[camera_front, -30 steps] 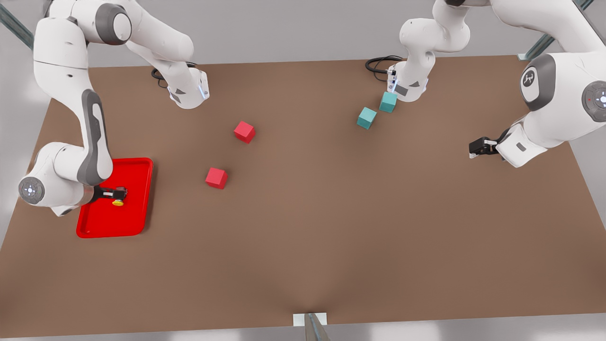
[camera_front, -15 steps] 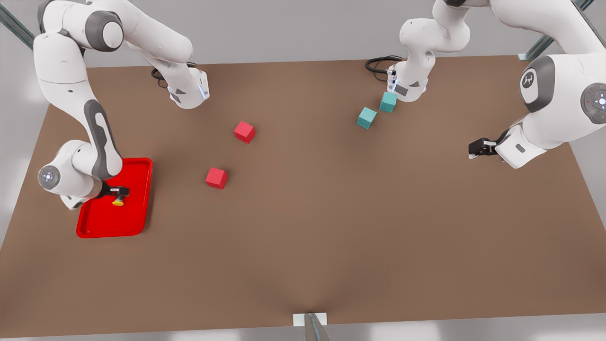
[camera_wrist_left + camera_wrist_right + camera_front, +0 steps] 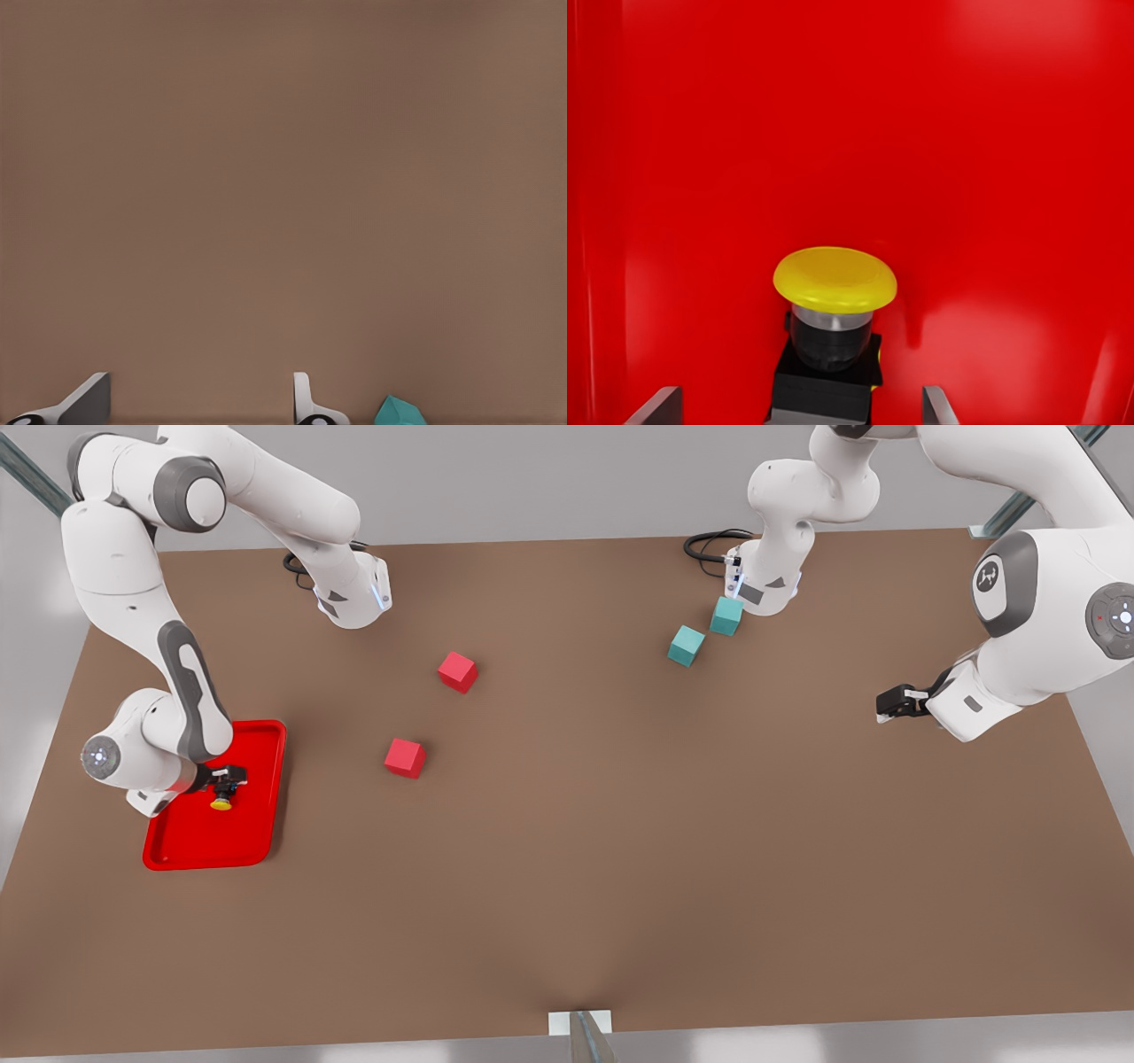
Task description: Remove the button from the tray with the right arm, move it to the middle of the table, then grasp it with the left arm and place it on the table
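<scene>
While right gripper (image 3: pixel 232 778): fingers apart, straddling the button (image 3: pixel 221 803)
Button: lying in the tray (image 3: pixel 257 833), cap sideways
Left gripper (image 3: pixel 889 702): waiting over bench (image 3: pixel 620 850), fingers apart

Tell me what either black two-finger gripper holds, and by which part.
Nothing is held yet. The right gripper stands open astride the yellow-capped push-button's black base; the left gripper waits open.
</scene>
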Motion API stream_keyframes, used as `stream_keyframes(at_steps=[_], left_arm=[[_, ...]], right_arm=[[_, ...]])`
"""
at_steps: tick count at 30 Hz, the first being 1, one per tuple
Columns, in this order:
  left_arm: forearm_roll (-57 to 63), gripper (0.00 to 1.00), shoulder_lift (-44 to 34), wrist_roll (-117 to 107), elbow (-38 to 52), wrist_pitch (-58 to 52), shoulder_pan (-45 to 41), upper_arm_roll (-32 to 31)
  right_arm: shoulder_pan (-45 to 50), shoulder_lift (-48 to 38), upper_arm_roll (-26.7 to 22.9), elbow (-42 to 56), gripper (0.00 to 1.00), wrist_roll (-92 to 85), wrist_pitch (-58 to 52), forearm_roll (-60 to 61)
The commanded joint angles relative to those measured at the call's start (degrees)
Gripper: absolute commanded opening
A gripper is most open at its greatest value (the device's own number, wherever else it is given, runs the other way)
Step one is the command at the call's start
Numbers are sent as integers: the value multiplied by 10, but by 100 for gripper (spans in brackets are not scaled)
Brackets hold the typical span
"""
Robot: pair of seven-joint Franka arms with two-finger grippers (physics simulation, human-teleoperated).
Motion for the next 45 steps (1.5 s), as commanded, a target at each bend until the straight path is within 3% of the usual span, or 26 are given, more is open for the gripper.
stream_keyframes(at_steps=[1,9,10,11,12,14,24,31,34,38,41,45], left_arm=[[0,100,-1,-1,0,0,0,0],[-2,100,0,-1,0,0,0,0],[-2,100,0,0,0,0,0,0],[-2,100,0,0,0,0,0,0],[-2,100,0,-1,0,0,0,0],[-2,100,0,-1,0,0,0,0],[-2,100,0,0,0,0,0,0],[-2,100,1,0,0,1,0,0],[-2,100,2,0,0,3,2,0],[-2,100,6,1,0,4,2,0],[-2,100,6,0,0,4,2,1],[-2,100,7,1,0,4,2,1]], right_arm=[[0,1,0,0,100,23,-2,1],[-4,10,0,1,100,69,0,-1],[-4,10,0,2,71,67,-1,-3],[-4,10,0,2,57,65,-1,-4],[-4,10,0,2,50,64,-1,-5],[-4,10,0,2,46,64,-1,-5],[12,7,0,3,46,68,2,-6],[95,-56,2,0,43,71,-13,-5],[247,-135,8,14,43,190,-90,-1],[442,-132,8,107,43,409,-123,36],[550,-45,8,240,44,618,-158,61],[614,77,21,386,44,756,-157,119]])
